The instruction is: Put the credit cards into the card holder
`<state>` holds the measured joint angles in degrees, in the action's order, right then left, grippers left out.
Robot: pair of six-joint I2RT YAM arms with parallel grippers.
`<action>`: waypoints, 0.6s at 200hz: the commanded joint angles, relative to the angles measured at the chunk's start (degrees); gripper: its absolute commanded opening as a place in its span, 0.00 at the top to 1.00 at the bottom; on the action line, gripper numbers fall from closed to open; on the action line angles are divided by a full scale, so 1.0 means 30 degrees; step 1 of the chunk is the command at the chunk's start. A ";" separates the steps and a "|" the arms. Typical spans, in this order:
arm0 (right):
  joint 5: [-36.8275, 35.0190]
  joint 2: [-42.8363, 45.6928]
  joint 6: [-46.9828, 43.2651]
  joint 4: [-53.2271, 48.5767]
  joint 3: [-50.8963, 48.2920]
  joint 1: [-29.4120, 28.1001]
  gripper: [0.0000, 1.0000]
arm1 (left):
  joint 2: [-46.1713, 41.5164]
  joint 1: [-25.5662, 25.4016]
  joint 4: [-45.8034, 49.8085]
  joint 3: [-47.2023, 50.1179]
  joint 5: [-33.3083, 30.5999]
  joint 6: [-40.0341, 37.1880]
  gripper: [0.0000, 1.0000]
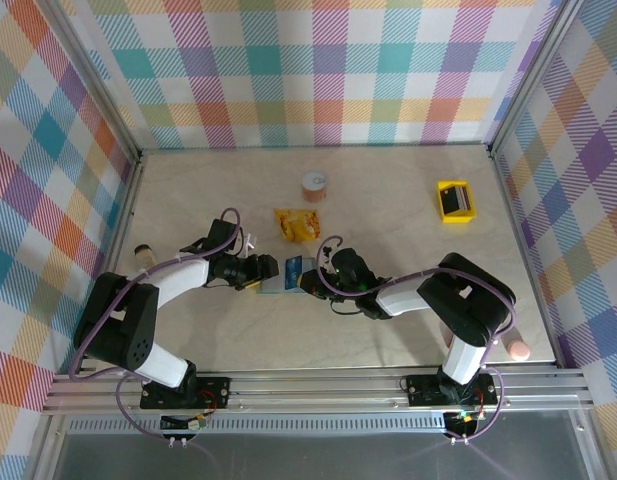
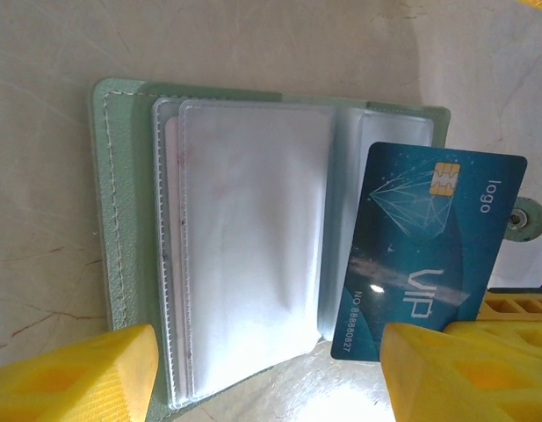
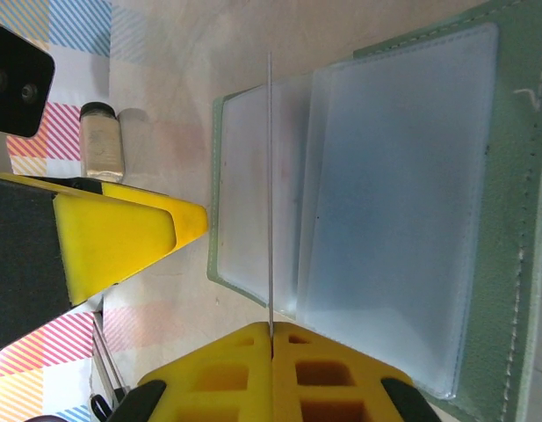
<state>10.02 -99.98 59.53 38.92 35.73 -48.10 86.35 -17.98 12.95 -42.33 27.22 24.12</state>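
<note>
Right wrist | right tool (image 3: pixel 271 338) pinches credit card (image 3: pixel 270 176) | over open card holder (image 3: pixel 512 220)

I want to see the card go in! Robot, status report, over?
Left tool open, straddling open sage-green soft folding wallet. Right tool shut on blue plastic VIP card, edge at clear sleeves. Nothing blocking, over.

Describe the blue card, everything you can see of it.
The blue card is a thin, glossy plastic rectangle, dark teal with a pale diamond drawing, a gold chip, the words VIP and logo, and a printed number. The shut right gripper pinches one end. The card sits slanted over one half of the open green wallet, one corner over its clear sleeves, the other end past the wallet's edge. Whether it is inside a sleeve can't be told.
</note>
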 commanded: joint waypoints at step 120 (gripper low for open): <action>-0.0067 -0.1209 0.0211 0.1325 0.0567 -0.0144 0.97 | 0.0569 -0.0162 -0.0061 -0.0653 -0.0226 -0.0644 0.32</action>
<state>10.02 -102.63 59.57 40.73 36.14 -48.10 87.00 -17.98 12.99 -43.03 26.85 23.09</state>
